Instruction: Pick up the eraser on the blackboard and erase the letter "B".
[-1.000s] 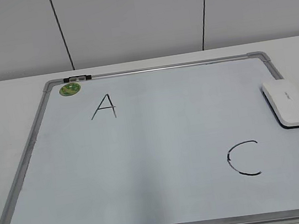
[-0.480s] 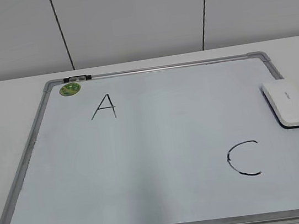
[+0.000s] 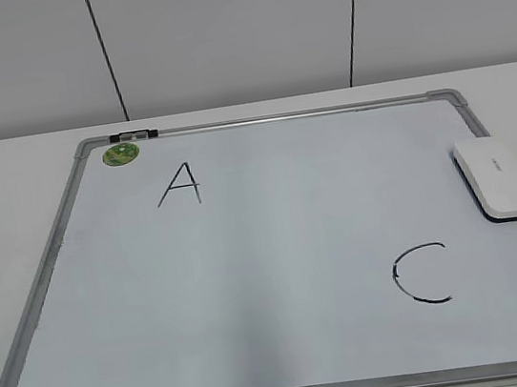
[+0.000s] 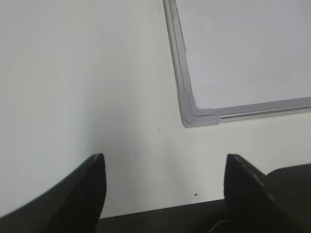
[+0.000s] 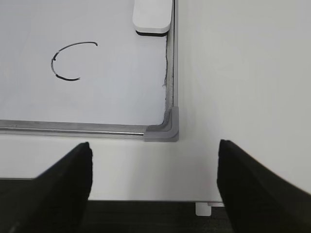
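Observation:
The blackboard [image 3: 276, 249] is a white dry-erase board with a grey frame, lying flat on the table. The eraser [image 3: 496, 176] lies on its right edge; it also shows in the right wrist view [image 5: 152, 17]. A black "A" [image 3: 179, 184] and a black "C" [image 3: 421, 275] are drawn on the board. No letter "B" is visible. My left gripper [image 4: 164, 167] is open over the bare table near the board's front left corner [image 4: 194, 115]. My right gripper [image 5: 154, 158] is open near the front right corner [image 5: 165, 128]. Neither gripper shows in the exterior view.
A round green sticker [image 3: 121, 154] sits at the board's far left corner. The white table [image 3: 6, 181] surrounds the board. Its dark front edge [image 5: 146, 216] is just below both grippers. A grey panelled wall [image 3: 236, 33] stands behind.

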### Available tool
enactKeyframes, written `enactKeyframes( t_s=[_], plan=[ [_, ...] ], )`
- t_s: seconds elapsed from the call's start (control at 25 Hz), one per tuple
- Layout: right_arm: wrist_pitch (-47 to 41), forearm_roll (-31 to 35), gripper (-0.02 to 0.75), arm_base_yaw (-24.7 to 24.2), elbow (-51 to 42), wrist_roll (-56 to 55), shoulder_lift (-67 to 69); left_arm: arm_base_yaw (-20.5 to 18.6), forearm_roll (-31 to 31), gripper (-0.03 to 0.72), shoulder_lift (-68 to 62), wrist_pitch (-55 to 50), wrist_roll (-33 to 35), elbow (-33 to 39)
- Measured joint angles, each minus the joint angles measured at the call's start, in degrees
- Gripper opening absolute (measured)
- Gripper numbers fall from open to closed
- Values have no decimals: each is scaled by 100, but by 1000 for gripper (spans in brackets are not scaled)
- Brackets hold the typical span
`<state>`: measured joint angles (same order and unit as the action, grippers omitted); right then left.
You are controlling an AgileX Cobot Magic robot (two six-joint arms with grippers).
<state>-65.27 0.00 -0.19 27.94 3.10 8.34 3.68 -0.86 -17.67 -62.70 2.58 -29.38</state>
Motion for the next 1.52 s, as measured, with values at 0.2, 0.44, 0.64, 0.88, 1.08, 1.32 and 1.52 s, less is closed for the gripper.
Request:
enactKeyframes(
  t_s=[0.2,0.44,0.64,0.88,1.08,1.32,1.52],
  plan=[
    [4,0,592,-24,0,0,-237,-169,0,547,726,0,-10,0],
    [4,0,592,-25,0,0,-639,-182,0,547,1493,0,-10,0],
    [4,0,592,-25,0,0,-925,-182,0,527,1704,-22,-10,0],
    [4,0,592,-25,0,0,-925,-182,0,516,1713,-22,-10,0],
    [4,0,592,-25,0,0,-925,-182,0,515,1713,-22,-10,0],
    [4,0,592,-25,0,-11,-925,-182,0,514,1713,-22,-10,0],
    [4,0,592,-25,0,-11,-925,-182,0,514,1713,-22,-10,0]
  ],
)
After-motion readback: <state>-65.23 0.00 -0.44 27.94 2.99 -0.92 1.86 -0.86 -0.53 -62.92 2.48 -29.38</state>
